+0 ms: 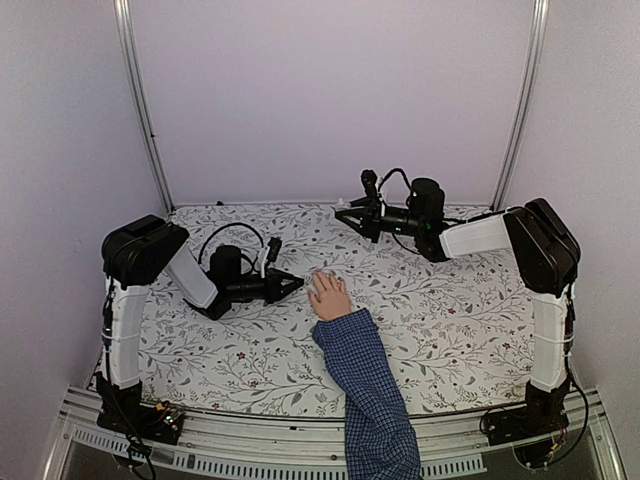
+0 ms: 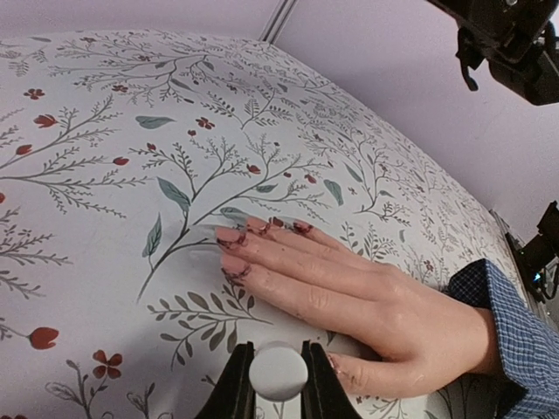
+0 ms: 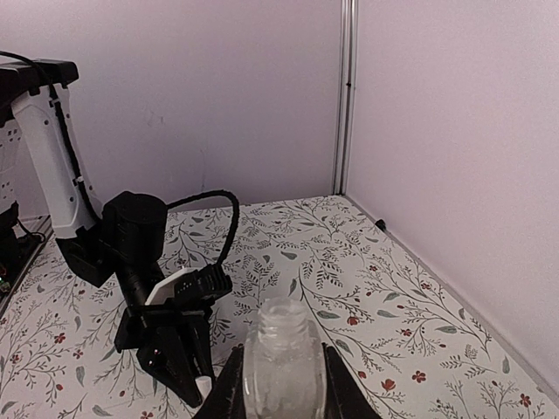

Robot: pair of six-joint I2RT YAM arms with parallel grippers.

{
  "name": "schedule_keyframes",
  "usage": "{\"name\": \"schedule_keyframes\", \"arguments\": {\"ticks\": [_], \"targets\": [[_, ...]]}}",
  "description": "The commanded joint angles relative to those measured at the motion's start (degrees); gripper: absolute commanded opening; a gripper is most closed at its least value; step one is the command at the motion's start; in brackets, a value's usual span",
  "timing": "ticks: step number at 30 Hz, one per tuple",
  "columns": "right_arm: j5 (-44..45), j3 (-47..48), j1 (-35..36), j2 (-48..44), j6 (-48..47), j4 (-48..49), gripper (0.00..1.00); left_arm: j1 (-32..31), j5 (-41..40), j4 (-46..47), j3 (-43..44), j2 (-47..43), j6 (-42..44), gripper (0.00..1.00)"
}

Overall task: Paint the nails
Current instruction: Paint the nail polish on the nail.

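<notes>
1. Far left: pale lilac wall panels (image 1: 60, 150) close in the sides and back. A grey metal upright rail (image 1: 140, 110) stands in the back corner behind the left arm.
2. Surface: a white tablecloth printed with green sprigs and small red flowers (image 1: 250, 350) covers the whole tabletop and lies flat under both arms.
3. Left gripper (image 2: 278, 384): low over the cloth, jaws narrow and clamped on a small white round cap (image 2: 278, 371). What is under the cap can't be seen.
4. Just ahead of its tips, a pale flesh-coloured hand (image 2: 367, 305) lies palm down on the cloth with the fingers together. The wrist runs off to the gripper's right into a blue checked shirt sleeve (image 2: 524, 332).
5. The nails (image 2: 231, 236) are ahead and slightly left of the left gripper's tips, close but not touching. They are reddish-pink with darker red patches.
6. Right gripper (image 3: 281, 384): held off the cloth, well apart from the hand, jaws narrow and pinching a small clear bottle with an open ribbed neck (image 3: 284, 349). The bottle stands upright between the fingers.
7. Seen from the right gripper, the left gripper sits ahead, lower and to the left.
8. Far right: a second grey metal rail (image 1: 520, 100) stands in the other back corner, with more lilac wall beside it.
</notes>
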Motion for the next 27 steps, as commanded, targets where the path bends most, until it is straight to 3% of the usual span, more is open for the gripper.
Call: {"name": "schedule_keyframes", "arguments": {"ticks": [1,27], "targets": [[0.21,-0.32,0.32,0.5,-0.42,0.4,0.0,-0.25,-0.77,-1.25,0.45,0.63,-0.78,0.0],[0.03,-0.13,0.59,0.58,-0.45,0.12,0.0,1.31,-0.81,2.9,-1.71,-1.08,-2.45,0.0]]}}
